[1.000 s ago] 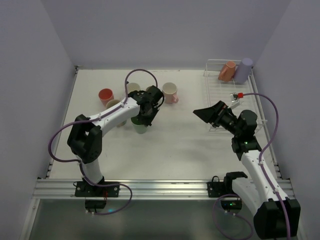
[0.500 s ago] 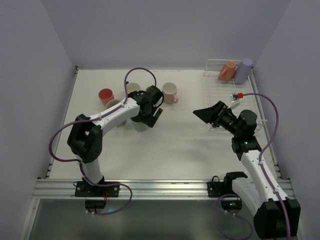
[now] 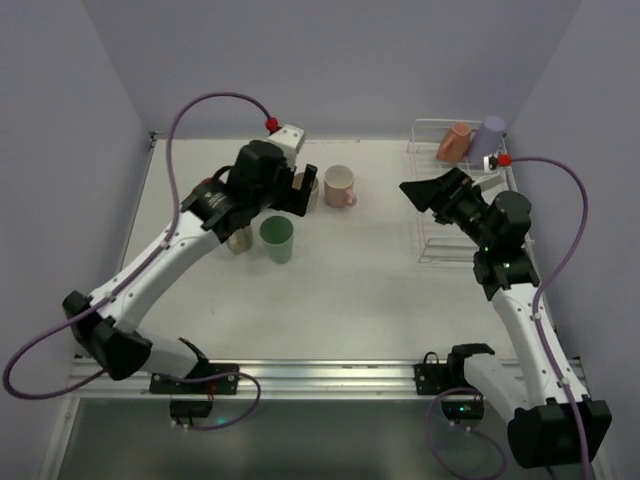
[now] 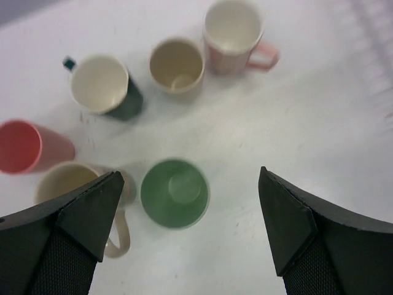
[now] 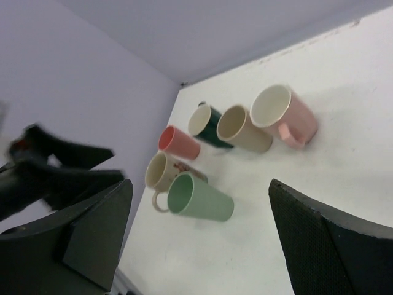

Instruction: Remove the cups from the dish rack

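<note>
Just beside grn cup (image 4: 175, 193): cream mug (image 4: 66, 179).

Lt green tumbler (image 5: 199, 198) nearest of 6 cups (image 5: 242, 129), btw spread fingers (image 5: 319, 246) of left tool.

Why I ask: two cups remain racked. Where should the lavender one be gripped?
Probably the upper wall of the lavender cup, from above: it stands upside down in the far right corner of the dish rack, the salmon cup tilted close beside it.
</note>
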